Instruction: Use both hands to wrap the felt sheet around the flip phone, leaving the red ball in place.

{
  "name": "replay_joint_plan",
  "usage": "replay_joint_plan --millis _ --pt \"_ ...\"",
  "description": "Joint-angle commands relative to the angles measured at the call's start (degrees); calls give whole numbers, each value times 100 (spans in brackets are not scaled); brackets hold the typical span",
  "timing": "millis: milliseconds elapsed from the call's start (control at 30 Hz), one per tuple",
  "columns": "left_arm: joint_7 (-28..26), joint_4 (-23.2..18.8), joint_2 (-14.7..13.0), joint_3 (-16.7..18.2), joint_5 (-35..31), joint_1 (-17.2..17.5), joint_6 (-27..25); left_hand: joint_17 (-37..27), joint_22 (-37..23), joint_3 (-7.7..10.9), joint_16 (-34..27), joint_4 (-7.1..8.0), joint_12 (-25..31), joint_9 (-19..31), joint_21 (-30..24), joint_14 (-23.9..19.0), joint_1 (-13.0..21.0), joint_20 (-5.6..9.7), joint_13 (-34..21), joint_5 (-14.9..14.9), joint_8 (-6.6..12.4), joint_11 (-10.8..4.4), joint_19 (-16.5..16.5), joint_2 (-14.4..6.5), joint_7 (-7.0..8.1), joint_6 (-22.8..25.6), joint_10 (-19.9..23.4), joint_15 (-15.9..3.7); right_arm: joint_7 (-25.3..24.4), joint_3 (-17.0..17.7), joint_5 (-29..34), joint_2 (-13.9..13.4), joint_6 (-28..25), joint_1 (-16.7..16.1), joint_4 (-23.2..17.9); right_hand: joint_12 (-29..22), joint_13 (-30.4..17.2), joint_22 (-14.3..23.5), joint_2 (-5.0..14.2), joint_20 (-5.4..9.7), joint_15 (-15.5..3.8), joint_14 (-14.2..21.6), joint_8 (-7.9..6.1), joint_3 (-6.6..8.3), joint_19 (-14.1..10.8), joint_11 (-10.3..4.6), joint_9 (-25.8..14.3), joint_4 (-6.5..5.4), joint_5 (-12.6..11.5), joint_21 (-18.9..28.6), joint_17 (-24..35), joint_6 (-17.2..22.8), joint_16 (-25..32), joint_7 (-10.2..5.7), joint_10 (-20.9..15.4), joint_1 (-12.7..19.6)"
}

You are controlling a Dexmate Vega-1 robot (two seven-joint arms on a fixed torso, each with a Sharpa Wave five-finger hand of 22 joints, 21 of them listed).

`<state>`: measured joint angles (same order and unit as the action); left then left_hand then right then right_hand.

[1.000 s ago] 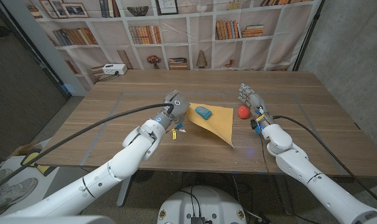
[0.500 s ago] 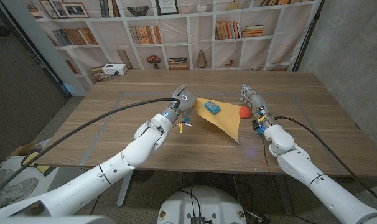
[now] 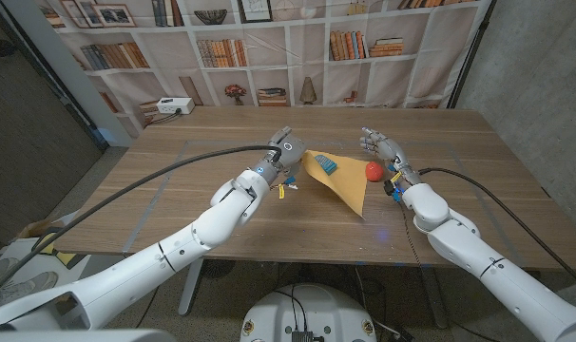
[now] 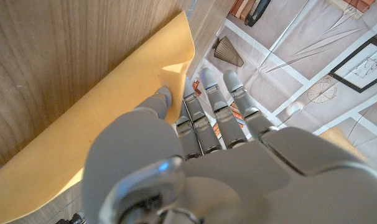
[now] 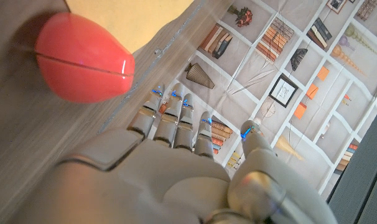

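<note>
Left robot hand [image 3: 286, 152], pinching the felt sheet [image 3: 343, 180], has dragged it and the flip phone [image 3: 327, 165] toward the red ball, so wrapping has begun; right robot hand [image 3: 378, 145] hovers open beside the red ball [image 3: 374, 171].

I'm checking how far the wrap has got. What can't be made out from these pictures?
- Head view: the left hand covers the felt sheet corner, so its grip is hidden there.
- Left wrist view: the hand's back blocks the flip phone.
- Head view: the phone is too small to tell open from closed.
- Right wrist view: the red ball is blurred; the right hand appears empty.
</note>
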<state>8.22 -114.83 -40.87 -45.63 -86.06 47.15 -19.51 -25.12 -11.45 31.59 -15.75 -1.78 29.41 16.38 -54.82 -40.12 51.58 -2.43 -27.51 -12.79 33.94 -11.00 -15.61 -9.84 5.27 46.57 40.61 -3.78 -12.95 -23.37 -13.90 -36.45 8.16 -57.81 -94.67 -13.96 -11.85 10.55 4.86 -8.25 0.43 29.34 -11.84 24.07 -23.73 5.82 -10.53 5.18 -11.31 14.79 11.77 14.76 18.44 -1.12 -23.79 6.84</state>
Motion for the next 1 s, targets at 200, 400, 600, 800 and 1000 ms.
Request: replay_joint_plan --millis 200,400,600,800,1000 --pt "-1429 480 6 -209 133 -339 195 -69 7 212 -89 34 109 -120 -144 -349 126 112 -113 -33 155 -14 -71 52 301 234 381 -962 -47 -191 424 -330 -526 98 -437 16 -10 7 6 21 -24 130 3 29 -199 36 -15 -21 -34 58 -9 65 3 40 -79 -34" --pt "-1329 678 102 -398 78 -713 417 -48 13 202 -42 26 118 -183 -152 -341 101 128 -152 -53 123 -31 -27 109 384 242 404 -943 -115 -143 483 -414 -439 -25 -608 36 -10 7 -4 36 43 23 7 36 -198 38 -16 -15 -36 46 -21 76 -64 49 -75 -36" --pt "-1103 916 247 -581 227 -1099 726 -37 18 206 -16 19 109 -225 -163 -343 98 148 -177 -76 108 -36 -20 124 414 262 389 -951 -88 -95 553 -552 -404 -136 -853 62 -11 7 -29 22 85 -57 15 37 -175 27 -16 -3 -36 26 -30 78 -120 46 -51 -36" --pt "-1102 1267 438 -822 312 -1471 991 -19 22 208 30 6 94 -273 -172 -308 93 192 -205 -99 79 -39 0 146 480 268 373 -949 -88 -44 662 -674 -368 -253 -1118 114 -13 6 -65 20 116 -338 25 40 -35 34 -17 14 -41 -54 -38 87 -275 36 9 -43" --pt "-1308 1689 654 -1045 436 -1773 1121 -14 25 211 42 3 98 -311 -186 -323 89 206 -225 -113 67 -45 -5 142 464 295 404 -954 -192 22 906 -765 -154 -409 -1374 159 -15 5 -82 8 180 -552 35 54 50 34 -18 38 -47 -106 -43 89 -394 37 82 -31"
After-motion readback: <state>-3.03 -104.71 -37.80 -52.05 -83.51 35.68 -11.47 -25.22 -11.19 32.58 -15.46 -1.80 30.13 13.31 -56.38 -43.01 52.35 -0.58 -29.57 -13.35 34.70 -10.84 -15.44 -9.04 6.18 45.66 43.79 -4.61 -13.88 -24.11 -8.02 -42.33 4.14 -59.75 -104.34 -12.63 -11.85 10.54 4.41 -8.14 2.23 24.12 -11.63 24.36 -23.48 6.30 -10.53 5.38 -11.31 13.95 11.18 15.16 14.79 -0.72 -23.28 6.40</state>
